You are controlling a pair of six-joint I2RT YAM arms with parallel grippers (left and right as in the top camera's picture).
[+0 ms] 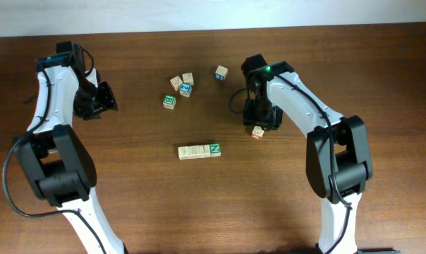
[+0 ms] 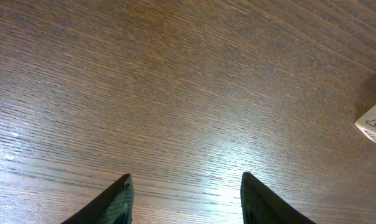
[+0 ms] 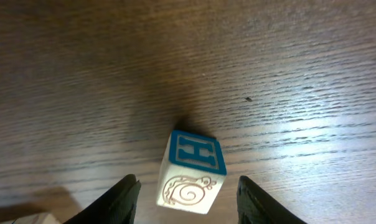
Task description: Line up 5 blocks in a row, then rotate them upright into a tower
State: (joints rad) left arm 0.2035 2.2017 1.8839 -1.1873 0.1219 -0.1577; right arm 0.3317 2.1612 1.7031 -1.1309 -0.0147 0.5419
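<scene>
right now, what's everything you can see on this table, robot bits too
table: one, dark brown wood, under everything
row of blocks: four, cream, green N at its right end, table centre
cluster of blocks: four, pale with blue and green faces, above the row in the overhead view
lone block: one, cream-topped with a blue side, right of the cluster
H block: one, cream with a blue H face, between the right fingers, a gap on each side
left gripper: one, black, open over bare wood
right gripper: one, black, open around the H block
</scene>
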